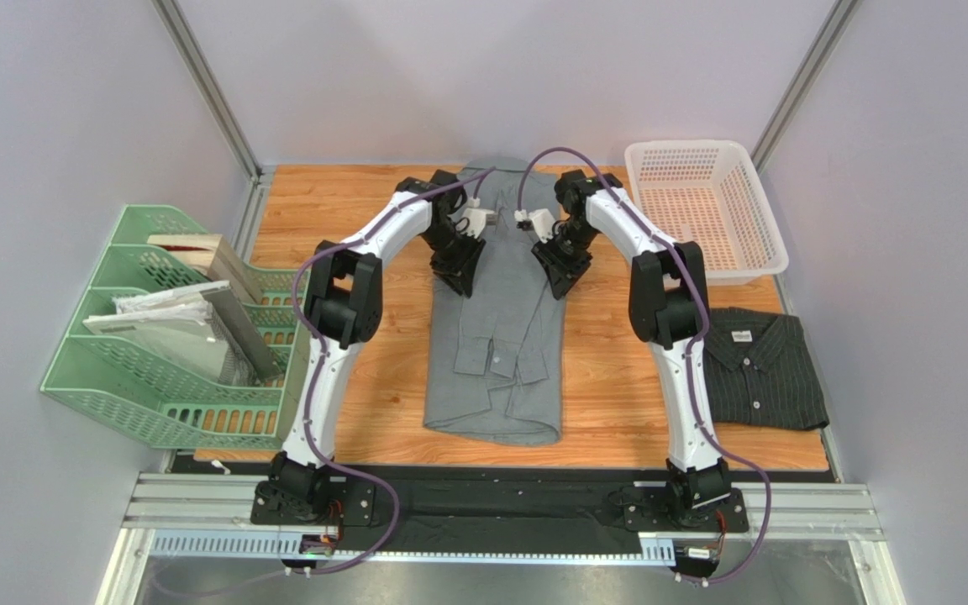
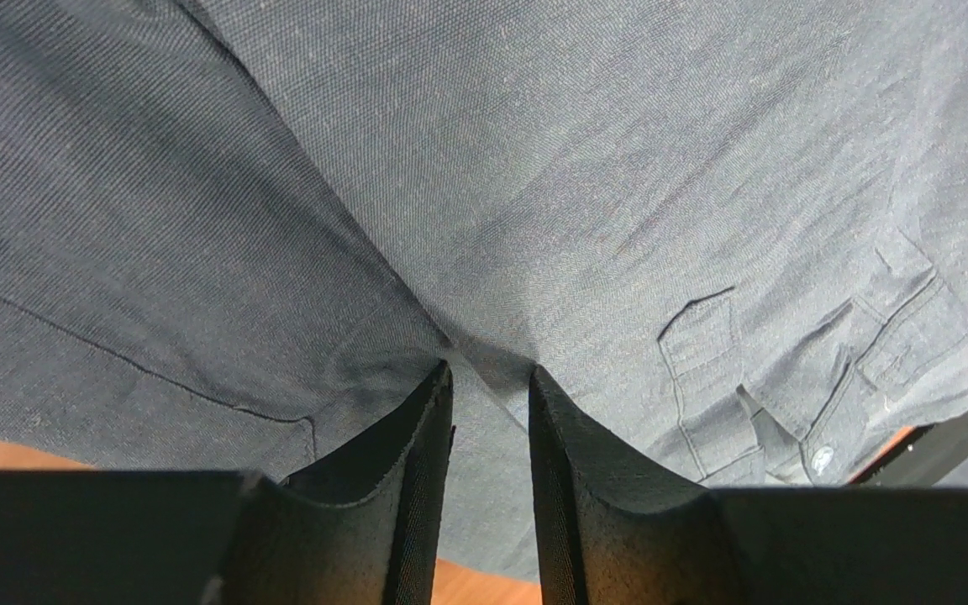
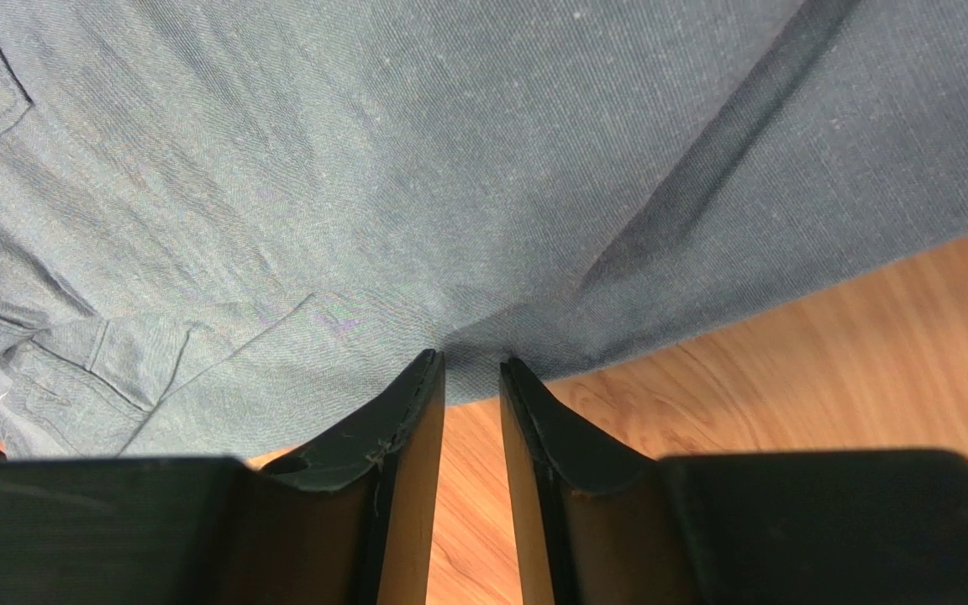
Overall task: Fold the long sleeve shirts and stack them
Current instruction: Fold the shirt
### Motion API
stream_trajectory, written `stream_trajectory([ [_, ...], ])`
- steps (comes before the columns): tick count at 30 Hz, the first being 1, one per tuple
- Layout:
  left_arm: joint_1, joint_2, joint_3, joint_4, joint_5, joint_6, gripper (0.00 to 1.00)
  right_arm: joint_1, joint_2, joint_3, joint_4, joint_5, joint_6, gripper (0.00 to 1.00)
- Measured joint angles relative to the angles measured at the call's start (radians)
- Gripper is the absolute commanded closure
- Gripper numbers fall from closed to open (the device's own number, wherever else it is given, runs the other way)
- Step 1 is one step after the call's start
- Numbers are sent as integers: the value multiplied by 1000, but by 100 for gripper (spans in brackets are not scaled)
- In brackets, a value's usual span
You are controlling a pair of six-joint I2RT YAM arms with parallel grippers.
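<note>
Table point(image 1: 350, 214): bare wood strips run at 9 and 3 of the grey shirt point(image 1: 502, 340), which lies folded long, 12 to 6, at centre. Green file rack point(image 1: 136, 378) sits off the 9 edge, white basket point(image 1: 704, 151) at 1, pinstriped shirt point(image 1: 764, 366) folded at 4. Left gripper point(image 2: 492, 378) is part open on the grey shirt's 9 side and right gripper point(image 3: 470, 366) likewise on its 3 side, with cloth puckered at the tips. The shirt's 12 end is partly hidden by the arms.
</note>
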Motion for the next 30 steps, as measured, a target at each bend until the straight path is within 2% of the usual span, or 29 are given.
stream_trajectory([
  [6,9,26,65,6,20,14,50,-14,35,80,-31,9,3,61],
  [7,13,22,62,10,29,15,48,-14,33,81,-28,12,3,57],
  [9,19,-16,19,44,56,17,39,-15,22,74,-21,9,0,51],
  [11,24,-98,-57,73,72,18,35,-17,-22,36,0,-4,-4,46],
  [13,26,-237,-164,126,77,28,30,-21,-108,-33,15,-23,-14,46],
  [14,26,-322,-228,163,76,39,28,-24,-178,-90,45,-36,-22,39],
  [15,25,-435,-309,216,69,54,9,-28,-272,-169,81,-52,-33,32],
  [16,25,-568,-406,271,64,75,5,-34,-367,-233,100,-70,-42,25],
  [17,24,-708,-502,330,60,101,1,-42,-459,-303,148,-89,-48,25],
  [18,24,-823,-573,381,61,124,1,-53,-592,-403,212,-109,-71,5],
  [19,24,-964,-666,452,64,159,1,-60,-678,-452,231,-126,-84,0],
  [22,17,-1257,-838,574,108,272,1,-80,-991,-629,395,-206,-122,0],
  [24,-1,-1339,-882,573,149,372,1,-73,-1117,-712,451,-269,-169,0],
  [26,-30,-1336,-914,533,189,484,1,-45,-1208,-810,473,-335,-272,0],
  [28,-66,-1322,-991,516,180,552,1,-28,-1231,-867,479,-351,-316,0],
  [30,-123,-1307,-1155,546,133,608,1,21,-1275,-1105,510,-359,-444,0],
])
